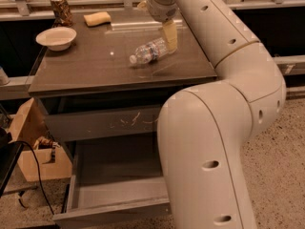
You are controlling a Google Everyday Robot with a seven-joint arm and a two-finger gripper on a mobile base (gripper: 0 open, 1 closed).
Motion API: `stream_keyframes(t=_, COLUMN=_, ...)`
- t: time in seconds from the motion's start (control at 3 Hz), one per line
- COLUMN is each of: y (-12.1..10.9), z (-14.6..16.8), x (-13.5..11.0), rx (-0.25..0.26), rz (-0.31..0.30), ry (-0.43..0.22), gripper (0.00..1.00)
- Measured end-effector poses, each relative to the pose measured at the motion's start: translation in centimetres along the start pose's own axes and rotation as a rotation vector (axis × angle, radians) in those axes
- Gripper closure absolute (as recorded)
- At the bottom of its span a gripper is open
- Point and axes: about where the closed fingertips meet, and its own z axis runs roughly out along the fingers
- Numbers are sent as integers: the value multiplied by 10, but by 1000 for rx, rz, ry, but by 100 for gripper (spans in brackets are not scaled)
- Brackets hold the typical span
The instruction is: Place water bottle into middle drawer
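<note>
The water bottle is lying on its side on the tabletop, toward the right-hand part, white cap pointing left and a bit toward the front edge. Right at its base end is the gripper, coming down from above and touching or at least right up against the bottle; honestly can't tell if it has closed on the thing or is just sitting beside it. Below the top there's a grey drawer front with pale scratch marks, pushed in, and under that the middle drawer is pulled way out with its plain front panel nearest the camera. The robot's big white arm fills the right side and covers the right part of both drawers. Further back on the table: a white bowl at the left, a patterned can behind it, and a yellowish sponge-looking thing next to that. Cardboard box on the floor to the left.
</note>
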Motion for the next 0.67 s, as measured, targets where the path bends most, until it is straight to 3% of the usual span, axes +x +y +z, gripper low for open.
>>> stream_keyframes(t=0.67, y=3, z=10, x=0, rx=-2, rz=50, ry=-84, gripper=0)
